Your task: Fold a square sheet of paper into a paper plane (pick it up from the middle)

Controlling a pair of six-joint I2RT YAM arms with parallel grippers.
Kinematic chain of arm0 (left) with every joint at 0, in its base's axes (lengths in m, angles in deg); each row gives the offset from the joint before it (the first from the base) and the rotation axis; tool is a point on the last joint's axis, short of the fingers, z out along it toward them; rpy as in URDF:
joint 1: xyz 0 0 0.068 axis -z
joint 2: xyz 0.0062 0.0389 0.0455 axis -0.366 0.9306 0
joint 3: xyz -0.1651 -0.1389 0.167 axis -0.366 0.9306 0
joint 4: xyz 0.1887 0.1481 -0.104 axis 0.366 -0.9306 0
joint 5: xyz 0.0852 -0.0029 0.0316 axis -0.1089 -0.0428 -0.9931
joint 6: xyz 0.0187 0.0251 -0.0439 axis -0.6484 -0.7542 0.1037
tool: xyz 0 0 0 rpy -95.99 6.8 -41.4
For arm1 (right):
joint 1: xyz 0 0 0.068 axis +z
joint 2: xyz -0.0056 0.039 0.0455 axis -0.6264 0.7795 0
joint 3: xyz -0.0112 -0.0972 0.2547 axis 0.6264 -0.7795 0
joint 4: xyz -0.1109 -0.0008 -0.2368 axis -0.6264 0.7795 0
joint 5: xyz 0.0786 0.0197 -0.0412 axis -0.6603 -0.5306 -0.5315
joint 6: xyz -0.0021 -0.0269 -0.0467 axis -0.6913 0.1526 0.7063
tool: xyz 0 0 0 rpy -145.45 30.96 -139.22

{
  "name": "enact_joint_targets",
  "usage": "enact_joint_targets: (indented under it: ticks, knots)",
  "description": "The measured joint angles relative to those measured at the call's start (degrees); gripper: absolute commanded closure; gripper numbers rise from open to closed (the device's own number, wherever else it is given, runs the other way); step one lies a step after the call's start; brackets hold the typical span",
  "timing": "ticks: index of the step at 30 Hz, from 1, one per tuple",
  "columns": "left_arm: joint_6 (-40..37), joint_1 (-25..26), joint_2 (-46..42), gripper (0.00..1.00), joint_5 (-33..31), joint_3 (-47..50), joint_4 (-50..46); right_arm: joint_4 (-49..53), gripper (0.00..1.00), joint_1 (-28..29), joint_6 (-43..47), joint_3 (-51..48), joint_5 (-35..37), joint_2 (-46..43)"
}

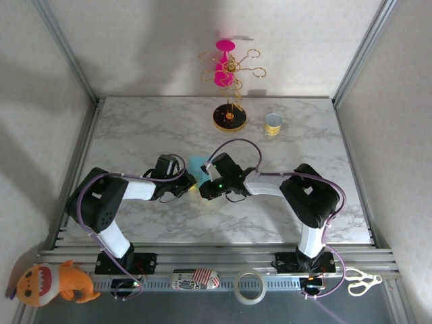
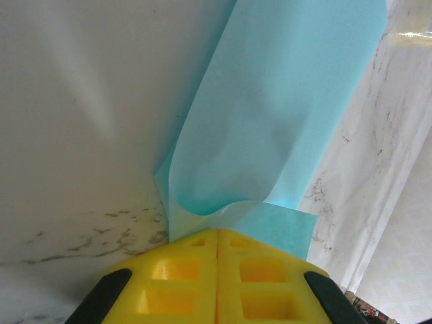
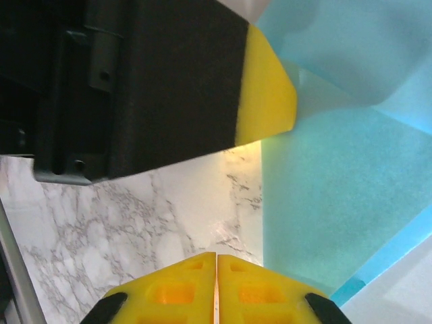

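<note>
– Left wrist view, item one?
– Left gripper [image 2: 217, 233]: jaws closed, pinching the square sheet of paper [image 2: 283, 115] over the middle of the table [image 1: 135, 128], curling it upright, probably for a fold. Right gripper [image 3: 216, 256]: jaws closed, apparently empty, just beside the sheet.

The stand [image 1: 229, 118] and tin [image 1: 273, 125] block the far table [image 1: 135, 128]; sides lie open.
</note>
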Motion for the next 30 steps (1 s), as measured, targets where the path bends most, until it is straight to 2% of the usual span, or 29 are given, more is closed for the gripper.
enact_joint_targets:
  ticks: [30]
  knots:
    - [-0.02, 0.0, 0.04, 0.89, 0.68, -1.11, -0.35, 0.92, 0.89, 0.0, -0.13, 0.22, 1.38, 2.16]
